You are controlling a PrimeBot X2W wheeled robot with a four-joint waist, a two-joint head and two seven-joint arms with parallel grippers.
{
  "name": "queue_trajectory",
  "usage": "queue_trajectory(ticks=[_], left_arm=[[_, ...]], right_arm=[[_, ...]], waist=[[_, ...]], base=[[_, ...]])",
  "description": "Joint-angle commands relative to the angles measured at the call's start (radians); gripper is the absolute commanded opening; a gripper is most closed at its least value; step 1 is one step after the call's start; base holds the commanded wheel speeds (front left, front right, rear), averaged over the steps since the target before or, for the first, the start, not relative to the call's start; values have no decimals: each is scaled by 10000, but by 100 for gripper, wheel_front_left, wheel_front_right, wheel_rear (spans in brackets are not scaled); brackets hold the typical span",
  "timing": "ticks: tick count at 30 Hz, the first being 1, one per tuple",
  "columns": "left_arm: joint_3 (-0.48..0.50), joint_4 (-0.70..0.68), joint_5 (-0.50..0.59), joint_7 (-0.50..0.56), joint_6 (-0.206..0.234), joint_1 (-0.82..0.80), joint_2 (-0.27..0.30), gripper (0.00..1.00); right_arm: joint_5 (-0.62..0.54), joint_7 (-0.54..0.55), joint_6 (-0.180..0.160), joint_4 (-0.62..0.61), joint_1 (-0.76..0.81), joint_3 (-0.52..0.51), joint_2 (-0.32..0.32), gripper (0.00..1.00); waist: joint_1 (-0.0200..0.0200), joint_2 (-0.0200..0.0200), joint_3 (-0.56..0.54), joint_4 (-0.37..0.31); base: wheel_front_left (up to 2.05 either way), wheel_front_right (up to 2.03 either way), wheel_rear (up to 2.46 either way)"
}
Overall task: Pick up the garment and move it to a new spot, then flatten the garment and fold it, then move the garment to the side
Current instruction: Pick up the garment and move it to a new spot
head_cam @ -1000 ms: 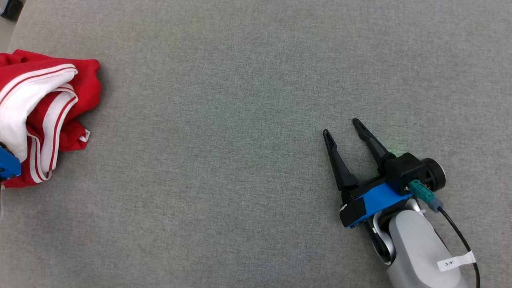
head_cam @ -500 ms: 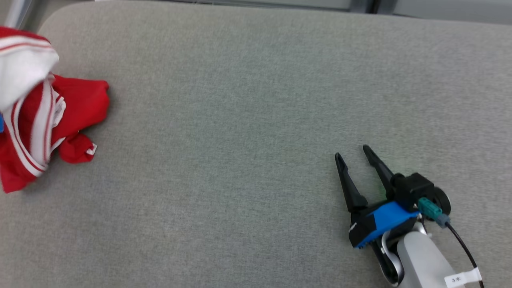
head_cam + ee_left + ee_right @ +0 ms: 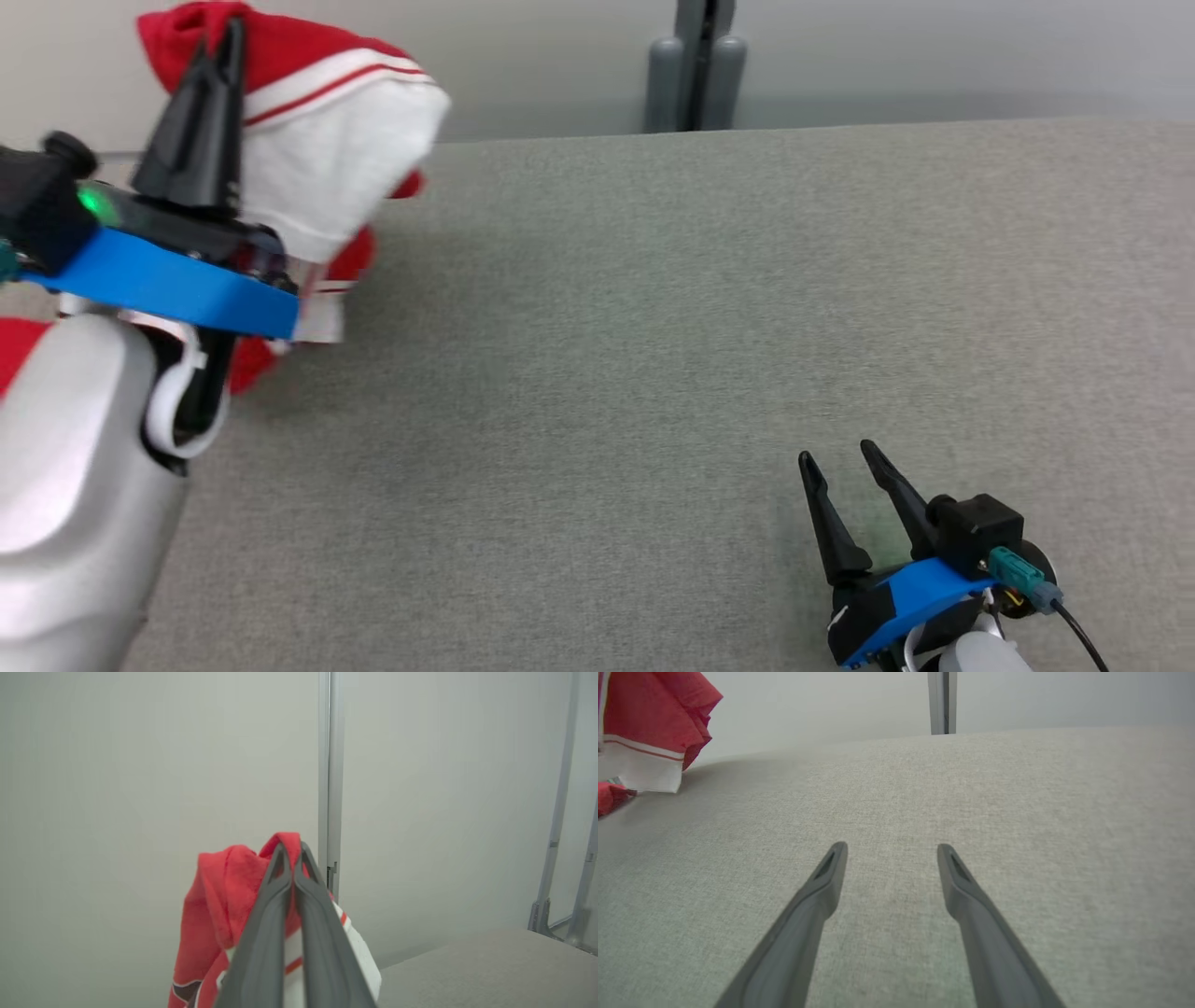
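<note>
Two long dark fingers of the left gripper are pressed flat together, tips up, pinching a fold at the top of the crumpled red-and-white striped cloth garment. In the left wrist view the left gripper shows no gap at all, and the garment humps over the tips and spills down behind them. From that pinch the garment hangs with its long axis running roughly 12 to 6 o'clock, over the far left corner of the flat grey fabric-covered table. Its lowest red folds look to trail on or just above the surface, though the pale forearm hides the meeting. Well apart, at about 4 o'clock from the bundle in the head view, the right gripper lies low over the table, fingers spread wide with nothing between them. In the right wrist view the right gripper has the garment off at 10 o'clock. Only the left arm has the cloth, so I'd judge the carry turns on swinging it toward 4 o'clock, onto the bare table between the grippers.
</note>
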Motion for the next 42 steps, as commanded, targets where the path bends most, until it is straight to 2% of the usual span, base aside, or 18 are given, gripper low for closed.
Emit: queue_trajectory(ticks=[1,9,12,15,16,18,25,32,38,42], left_arm=[[-233,-332,43,-46,17,244,-326,0],[-1507,-624,-24,-31,24,797,-1987,0],[-2016,-394,43,1,33,1094,-2477,0],[-2367,63,105,-5,43,1436,-2720,0],[-2439,222,171,-12,44,1546,-2748,11],[-2546,596,228,-19,48,1811,-2768,100],[-1681,1391,544,-40,138,2779,-2454,100],[562,1185,1242,-43,133,4333,-2281,100],[2185,747,2099,-44,42,5727,-2739,100],[2935,376,2638,-38,-13,6613,-3137,100]], right_arm=[[106,-3,-3,-60,255,-11,-33,100],[184,-5,-3,-185,501,126,-34,100],[211,-3,-1,-236,495,175,-34,100],[209,-3,-1,-281,494,168,-34,100],[208,-3,-1,-295,493,150,-33,100],[222,-3,-1,-341,510,96,-34,100],[297,-3,-1,-437,463,-4,-34,100],[249,-3,-3,-444,451,-150,-34,100],[220,-3,-3,-273,751,-401,-36,100],[263,-3,-1,-180,946,-386,-34,100]], waist=[[0,0,-534,-672],[0,0,-530,-1626],[0,0,-435,-1872],[0,0,-350,-2002],[0,0,-320,-2018],[0,0,-275,-2015],[0,0,-266,-1659],[0,0,-490,-1139],[0,0,-971,-712],[0,0,-1286,-552]], base=[[0,0,0],[0,0,0],[0,0,0],[0,0,0],[0,0,0],[0,0,0],[0,0,0],[0,0,0],[0,0,0],[0,0,0]])
